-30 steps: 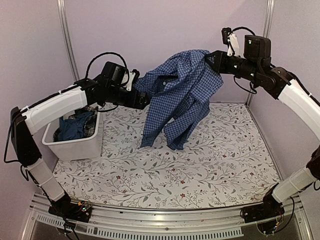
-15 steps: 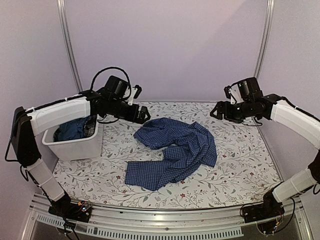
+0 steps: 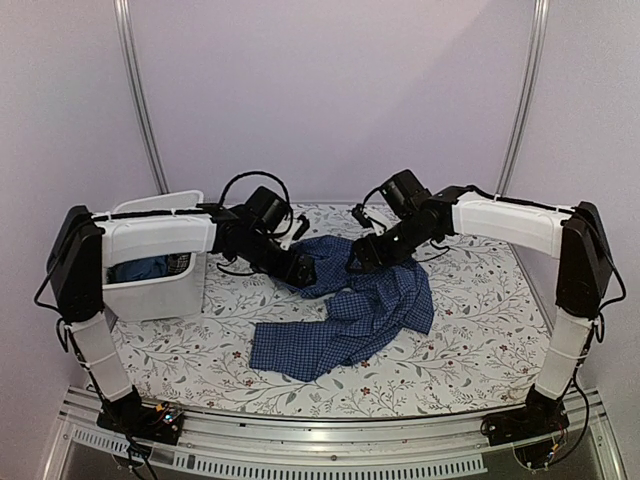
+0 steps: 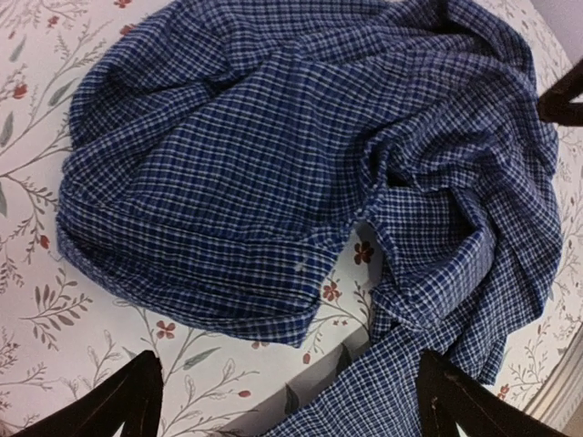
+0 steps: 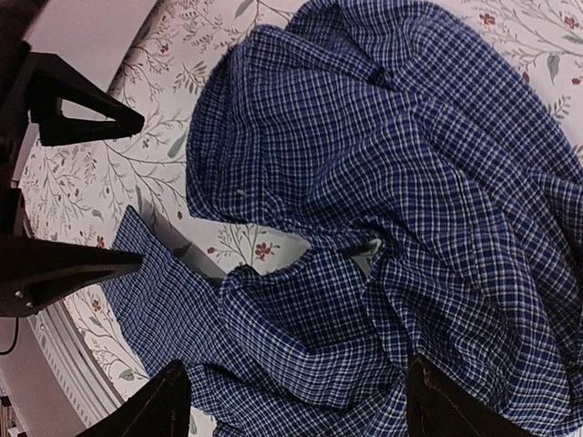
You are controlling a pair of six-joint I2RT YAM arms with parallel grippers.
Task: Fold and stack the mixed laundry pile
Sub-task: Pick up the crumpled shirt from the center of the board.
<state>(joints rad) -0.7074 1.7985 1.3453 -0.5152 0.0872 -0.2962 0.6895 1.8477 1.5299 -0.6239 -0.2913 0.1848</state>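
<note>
Both jaws wide open, nothing held. Left gripper (image 3: 301, 268) is over the far-left edge of the shirt (image 3: 350, 310), right gripper (image 3: 356, 262) over its far edge near the middle. The two sit near each other, pointing down at the cloth. From above I can't tell if the tips touch it. Wrist views show my fingers (image 4: 127, 405) spread with checked cloth below them, none pinched. Both arms reach forward and inward, low, forearms converging on table centre. Shirt lies crumpled mid-table on the floral tablecloth (image 3: 460, 350), one part trailing toward the near edge. White tub (image 3: 150, 296) at left, partly behind my left arm, holds a dark blue T-shirt (image 3: 138, 269) and a plaid piece (image 3: 179, 263). Lilac walls, metal posts (image 3: 139, 95) at the back.
</note>
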